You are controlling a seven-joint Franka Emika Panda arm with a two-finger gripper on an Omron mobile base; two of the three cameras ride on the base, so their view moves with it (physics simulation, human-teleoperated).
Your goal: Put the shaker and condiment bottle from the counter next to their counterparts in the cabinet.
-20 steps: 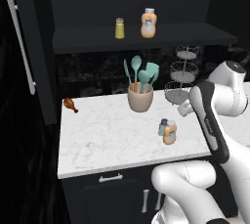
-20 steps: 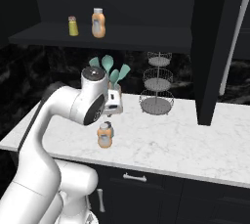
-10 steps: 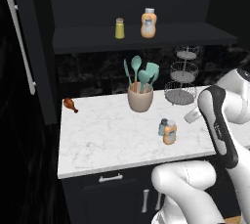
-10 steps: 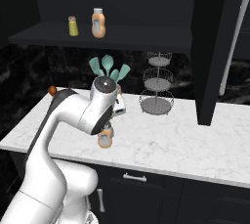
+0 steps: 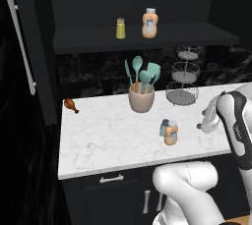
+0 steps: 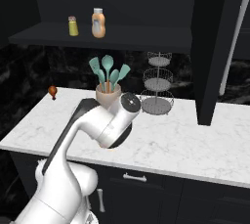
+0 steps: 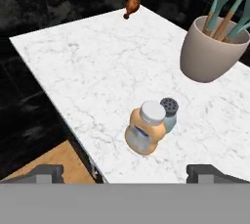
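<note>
Reaching for the pair on the counter was the step in hand, and the two-finger gripper (image 7: 125, 171) hung with its dark tips spread wide and nothing between them. Directly ahead of it, on the white grey-veined marble counter (image 7: 88, 71) near the front edge, stood the stubby orange condiment bottle with a pale label band and grey-white cap (image 7: 144, 131), and touching it on the far side the small pale blue-grey shaker with a dark perforated cap (image 7: 169, 113). Because the two stood pressed together, a clean pick probably called for centring the tips on one body alone, most likely the nearer bottle, and closing low enough on its belly not to tip the shaker over.

Farther back stood a beige crock of teal utensils (image 7: 207, 47), and at the far corner lay a small brown drumstick-shaped thing (image 7: 131, 6). Above, on the dark shelf of the black wall cabinet (image 5: 147, 40), waited a yellow-green shaker (image 5: 120, 28) and a matching orange bottle (image 5: 149, 23), close together, with free shelf beside them.
</note>
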